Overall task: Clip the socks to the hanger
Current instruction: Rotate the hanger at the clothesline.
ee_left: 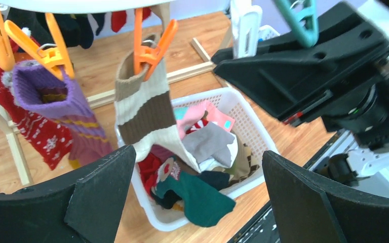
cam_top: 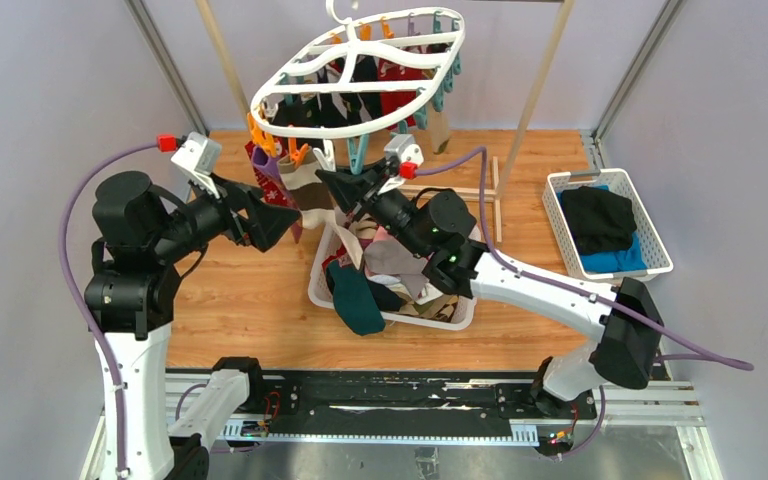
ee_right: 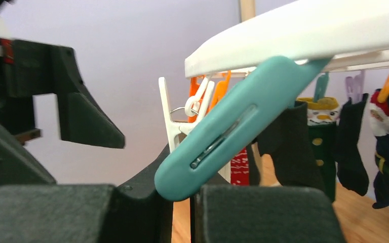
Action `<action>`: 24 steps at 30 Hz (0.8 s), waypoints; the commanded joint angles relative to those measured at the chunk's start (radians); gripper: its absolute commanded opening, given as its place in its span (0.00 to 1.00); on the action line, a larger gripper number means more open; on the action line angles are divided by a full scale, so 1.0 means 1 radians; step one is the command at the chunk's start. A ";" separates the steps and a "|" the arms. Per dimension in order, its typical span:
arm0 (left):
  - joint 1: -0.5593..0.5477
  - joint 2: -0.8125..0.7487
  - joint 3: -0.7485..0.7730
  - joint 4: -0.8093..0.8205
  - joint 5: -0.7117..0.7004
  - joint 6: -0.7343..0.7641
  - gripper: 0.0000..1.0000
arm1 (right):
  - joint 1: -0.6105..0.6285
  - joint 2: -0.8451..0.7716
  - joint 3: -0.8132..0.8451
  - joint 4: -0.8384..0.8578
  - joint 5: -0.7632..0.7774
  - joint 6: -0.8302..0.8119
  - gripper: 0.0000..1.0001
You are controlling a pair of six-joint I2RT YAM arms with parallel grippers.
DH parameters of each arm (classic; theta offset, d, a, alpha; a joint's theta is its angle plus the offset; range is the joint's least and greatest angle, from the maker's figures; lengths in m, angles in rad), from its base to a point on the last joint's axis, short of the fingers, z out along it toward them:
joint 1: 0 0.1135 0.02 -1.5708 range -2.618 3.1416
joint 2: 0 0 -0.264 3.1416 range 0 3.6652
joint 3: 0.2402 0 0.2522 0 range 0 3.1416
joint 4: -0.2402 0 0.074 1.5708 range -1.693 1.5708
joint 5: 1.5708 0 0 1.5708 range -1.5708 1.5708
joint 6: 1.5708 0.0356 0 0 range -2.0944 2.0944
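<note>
The hanger hangs above the far middle of the wooden table, tilted, with its near rim lower. Many socks are already pinned round it. On the near left side, orange clothespins hold a purple sock and a brown-and-cream striped sock, and a red snowflake sock hangs behind them. On the far side hang dark socks, 1 with a Santa figure.

More socks lie heaped in a white slotted basket at the table's centre, just under the hanger's near rim. A dark teal sock droops over the basket's near left edge.

The left gripper is raised left of the basket with its fingers spread wide and nothing between them, facing the striped sock.

The right gripper reaches up over the basket to the hanger's near rim. Its fingers are pressed almost together, leaving only a narrow slit. The lower end of a teal clothespin dangling from the rim sits at the top of that slit; I cannot tell whether it is pinched. A white clothespin hangs just behind.

A 2nd basket with black and blue clothes stands at the right edge.
</note>
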 commanded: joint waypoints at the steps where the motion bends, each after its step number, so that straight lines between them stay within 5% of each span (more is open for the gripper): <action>1: 0.002 0.004 0.035 0.049 -0.017 -0.110 1.00 | 0.080 0.044 0.073 -0.109 0.204 -0.229 0.00; 9: 0.002 0.091 0.069 0.148 -0.015 -0.206 0.92 | 0.103 0.119 0.135 -0.114 0.068 -0.193 0.00; 24: 0.002 0.189 0.069 0.347 0.112 -0.370 0.77 | 0.135 0.174 0.197 -0.166 0.118 -0.198 0.00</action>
